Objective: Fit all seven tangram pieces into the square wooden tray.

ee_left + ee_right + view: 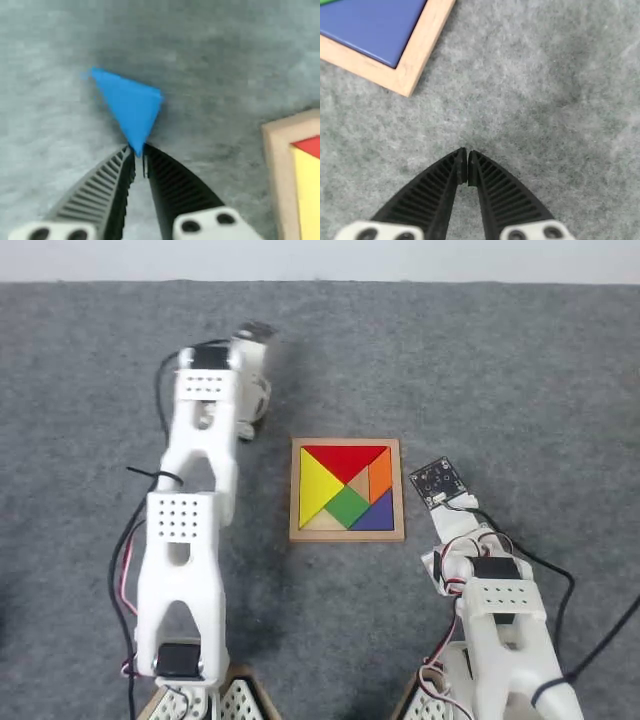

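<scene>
The left gripper (136,152) nips the flat blue triangular piece (131,102) by one corner: light, stiff, likely to swivel, so a mid-edge hold looks safer. The right gripper (467,165) is closed and empty.

High view: fixed off the arms, above the table (560,360), facing steeply down. Far enough back to take in the left arm (190,510) and right arm (500,610), their bases cut off, with the tray (296,490) at centre.

Left wrist view: carried on the left arm, looking along the left gripper (136,150) onto the table, very near. Triangle (131,105) just past the fingertips, one tray edge at the side.

Right wrist view: carried likewise on the right arm, looking past the right gripper (467,152) onto the table, equally near. One tray corner at the margin.

Shared by all three: tray and table. No overlap noted between the two wrist views beyond separate parts of the tray.
</scene>
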`<state>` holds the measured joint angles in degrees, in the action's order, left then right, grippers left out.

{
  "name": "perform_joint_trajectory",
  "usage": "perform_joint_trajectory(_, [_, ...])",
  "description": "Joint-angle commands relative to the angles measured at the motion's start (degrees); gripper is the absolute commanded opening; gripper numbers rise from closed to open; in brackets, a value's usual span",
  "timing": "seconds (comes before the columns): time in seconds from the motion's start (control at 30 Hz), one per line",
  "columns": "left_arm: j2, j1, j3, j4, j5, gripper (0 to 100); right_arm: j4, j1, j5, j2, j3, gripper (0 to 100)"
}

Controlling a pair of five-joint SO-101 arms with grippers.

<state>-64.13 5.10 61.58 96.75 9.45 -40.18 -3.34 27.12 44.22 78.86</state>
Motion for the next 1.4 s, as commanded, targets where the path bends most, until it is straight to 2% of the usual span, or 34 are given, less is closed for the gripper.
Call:
perform_joint_trajectory(0.0, [0.9, 1.6, 9.8, 4.0, 0.0, 1, 1.0, 0.3, -0.4, 1.9, -0.4, 0.9])
perform_joint_trajectory(0.2, [0.3, 0.7, 15.6, 3.0, 0.3, 1, 1.0, 0.3, -0.4, 1.9, -0.4, 0.9])
perform_joint_trajectory(0.3, [0.3, 0.4, 15.7, -0.8, 0.1, 2, 1.0, 0.3, -0.4, 1.9, -0.4, 0.9])
perform_joint_trajectory(0.5, [-3.2, 1.0, 13.1, -12.4, 0.0, 13, 1.0, 0.3, -0.4, 1.9, -0.4, 0.9])
perform_joint_trajectory(0.63, [-8.3, 1.8, 12.7, -15.5, 0.0, 13, 0.9, 0.3, -0.4, 1.9, -0.4, 0.9])
perform_joint_trajectory(0.73, [-9.5, 2.8, 12.7, -13.8, 0.4, 13, 0.9, 0.3, -0.4, 1.9, -0.4, 0.9])
perform_joint_trajectory(1.07, [-9.5, 3.1, 16.7, 4.4, 4.9, 12, 0.9, 0.3, -0.4, 1.8, -0.4, 0.9])
perform_joint_trajectory(1.37, [-1.9, 4.7, 4.5, 3.9, 5.2, 1, 0.9, 0.3, -0.4, 1.8, -0.4, 0.9])
